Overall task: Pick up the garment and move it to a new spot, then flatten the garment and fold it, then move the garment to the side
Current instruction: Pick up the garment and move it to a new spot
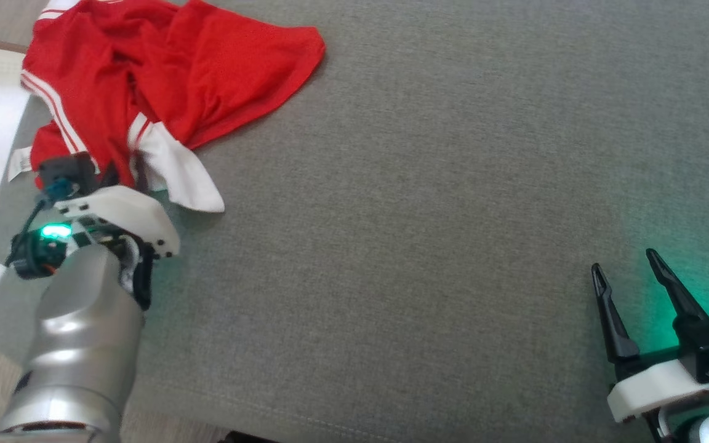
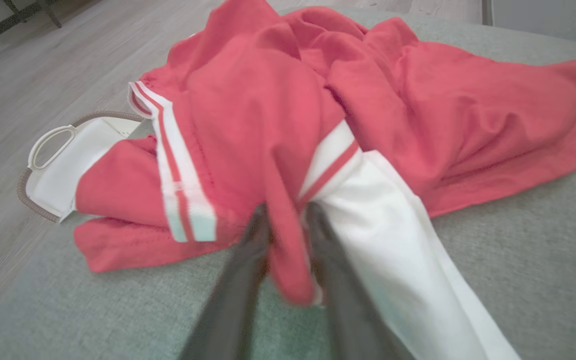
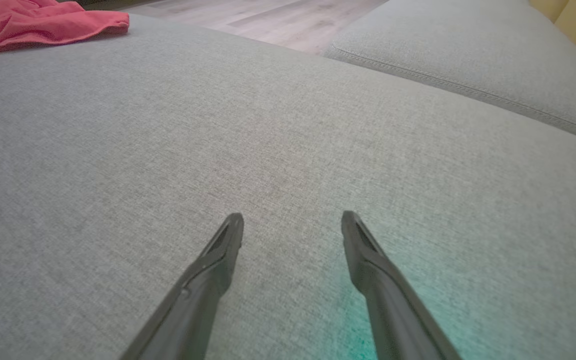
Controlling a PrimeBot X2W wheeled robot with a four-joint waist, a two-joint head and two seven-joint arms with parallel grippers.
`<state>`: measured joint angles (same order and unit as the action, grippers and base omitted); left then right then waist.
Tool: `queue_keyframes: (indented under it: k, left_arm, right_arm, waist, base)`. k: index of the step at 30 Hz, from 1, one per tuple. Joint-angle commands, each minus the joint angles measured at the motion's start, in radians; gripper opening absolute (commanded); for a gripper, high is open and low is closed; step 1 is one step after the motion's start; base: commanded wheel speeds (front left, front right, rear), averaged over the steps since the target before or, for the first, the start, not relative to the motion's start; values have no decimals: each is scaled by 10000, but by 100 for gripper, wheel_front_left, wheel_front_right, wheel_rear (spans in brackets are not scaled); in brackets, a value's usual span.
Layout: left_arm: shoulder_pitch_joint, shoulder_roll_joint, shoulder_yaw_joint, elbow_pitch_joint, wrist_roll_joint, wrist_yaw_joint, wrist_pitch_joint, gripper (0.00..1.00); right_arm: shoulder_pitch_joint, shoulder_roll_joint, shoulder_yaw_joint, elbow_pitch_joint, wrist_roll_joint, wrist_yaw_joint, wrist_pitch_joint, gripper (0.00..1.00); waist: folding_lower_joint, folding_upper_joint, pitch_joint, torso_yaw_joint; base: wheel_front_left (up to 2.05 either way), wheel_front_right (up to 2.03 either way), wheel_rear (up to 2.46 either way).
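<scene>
**A:** Where is the garment (image 1: 170, 67) right now?

**B:** It's crumpled in a heap at the far left corner of the sofa cushion (image 1: 422, 215). Part of it laps over the left edge, above a white basket (image 2: 53, 165) on the floor.

**A:** And the left end effector (image 2: 287, 220)?

**B:** It's at the near edge of the heap. Its two fingers stand narrow, pinching a raised red fold just beside the white sleeve (image 2: 393, 240).

**A:** Why that fold?

**B:** My guess is that it stands up off the cushion. A finger can sit on each side of it without digging into the upholstery. It's also the nearest reachable part of the heap.

**A:** What about the right end effector (image 1: 625, 261)?

**B:** Its fingers are spread wide and hold nothing. It sits near the near right corner, well apart from the cloth. I'd say it's parked there to leave the bare middle of the cushion free as the new spot.

**A:** How far along is the task?

**B:** I judge it's at the very first step, taking hold. Moving, flattening and folding are not yet done.

**A:** Any risk?

**B:** A single pinch will likely lift the garment bunched up. The part over the edge could also snag on the basket.
</scene>
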<state>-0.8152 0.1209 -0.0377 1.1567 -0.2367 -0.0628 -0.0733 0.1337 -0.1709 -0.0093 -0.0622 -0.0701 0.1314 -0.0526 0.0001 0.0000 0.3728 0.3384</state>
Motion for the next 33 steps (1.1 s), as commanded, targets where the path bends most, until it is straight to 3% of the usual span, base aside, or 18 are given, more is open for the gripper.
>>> queue_keyframes:
  k: [1, 8, 12, 19, 22, 25, 29, 30, 33]
  left_arm:
    - [-300, 587, 138, -107, 29, -29, -115, 0]
    - [-910, 1208, 92, 91, 115, 107, -1175, 0]
    - [-1333, 1493, -39, -274, 153, -148, -1460, 0]
    - [-1795, 1859, -711, -1645, -220, -660, -404, 0]
    - [-1499, 2084, -1526, -3251, -1108, -672, 543, 0]
    - [-854, 2940, -2150, -5500, -2305, -675, 1753, 0]
    - [197, 4304, -2133, -8677, -3794, -676, 3313, 0]
    - [197, 4304, -2133, -8677, -3794, -676, 3313, 0]
    - [934, 4932, -1849, -10820, -4856, -677, 4289, 0]
  right_arm:
    - [68, -120, 214, -355, 76, -7, -10, 100]
    - [-140, 222, 237, -10, 142, -7, -256, 100]
    - [-226, 543, 324, 593, 263, -7, -610, 100]
    - [-440, 1041, 405, 1727, 480, -7, -1301, 100]
    - [-526, 1138, 340, 2136, 578, -7, -1535, 100]
    - [-542, 1184, 221, 2463, 701, -7, -1723, 100]
    - [-524, 1201, 124, 2792, 935, -7, -1899, 100]
    - [-524, 1201, 124, 2792, 935, -7, -1899, 100]
    - [-575, 1204, 154, 2972, 1064, -7, -1982, 100]
  waist:
    - [-1, 0, 14, -76]
    - [-1, 0, -442, -408]
    - [-1, 0, -1105, -561]
    - [-1, 0, -2121, -904]
    - [-1, 0, -2467, -1073]
    - [-1, 0, -2695, -1228]
    - [-1, 0, -2857, -1364]
    - [-1, 0, -2857, -1364]
    - [-1, 0, -2859, -1462]
  base:
    - [0, 0, 0]
    - [0, 0, 0]
    - [0, 0, 0]
    - [0, 0, 0]
    - [0, 0, 0]
    - [0, 0, 0]
    - [0, 0, 0]
    - [0, 0, 0]
    - [0, 0, 0]
